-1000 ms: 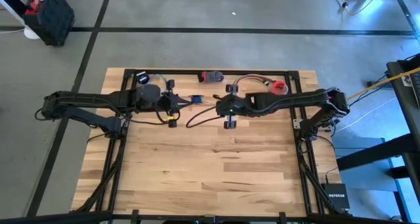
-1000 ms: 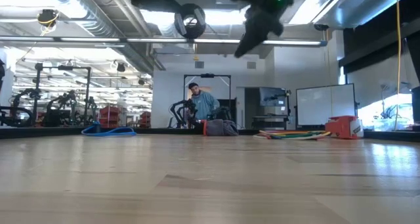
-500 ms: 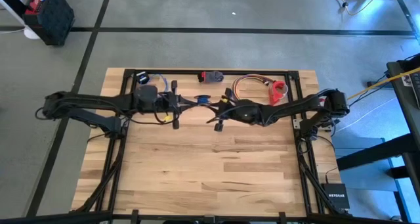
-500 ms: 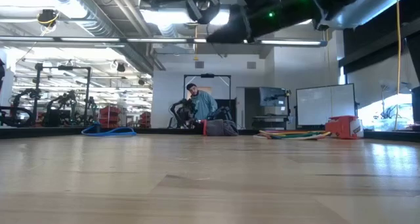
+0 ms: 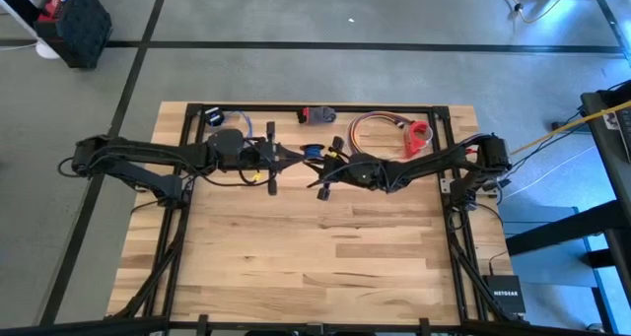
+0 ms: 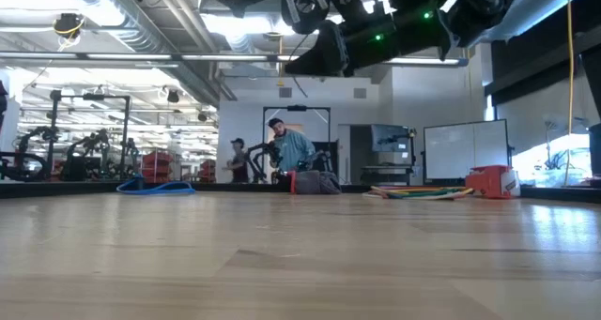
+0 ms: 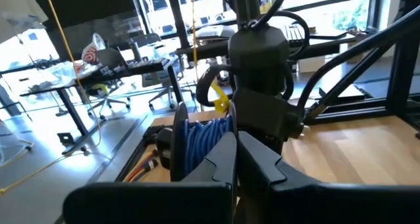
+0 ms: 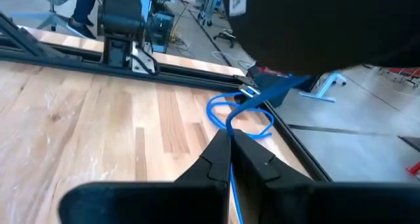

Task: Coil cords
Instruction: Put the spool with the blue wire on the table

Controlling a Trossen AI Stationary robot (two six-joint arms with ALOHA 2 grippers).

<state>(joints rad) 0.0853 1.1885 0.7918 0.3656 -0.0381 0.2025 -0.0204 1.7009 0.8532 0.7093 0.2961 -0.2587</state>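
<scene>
A blue cord is the one in play. Part of it is wound into a small coil (image 5: pixel 313 151) (image 7: pixel 205 142) held above the table between my two grippers. Another part lies as a loose loop (image 8: pixel 241 117) (image 5: pixel 245 125) on the table's far left, by a blue plug (image 8: pixel 275 89). My right gripper (image 5: pixel 324 168) (image 8: pixel 230 142) points nearly level toward the table's left, shut on the cord. My left gripper (image 5: pixel 283 157) (image 7: pixel 236 145) is shut and points level toward the right, its tips right beside the coil. My right gripper pinches the blue cord between its two fingers, which point nearly level toward the table's left. One strand (image 8: pixel 231 184) runs back between the fingers. Another leaves the fingertips (image 8: pixel 228 131) toward the loop on the table. My left gripper stands against the coil; I cannot tell whether it touches it.
Along the far edge lie a black item (image 5: pixel 215 117), a dark and red bundle (image 5: pixel 317 113), and a ring of coloured cords (image 5: pixel 373 129) with a red piece (image 5: pixel 420 135). The near half of the table (image 5: pixel 315 257) is bare wood. People stand in the room beyond (image 6: pixel 291 151).
My right gripper has tipped from pointing steeply down to nearly level, its tip swinging toward the table's left and my left gripper. My left gripper has edged toward the right. The blue coil has shifted slightly right with them.
</scene>
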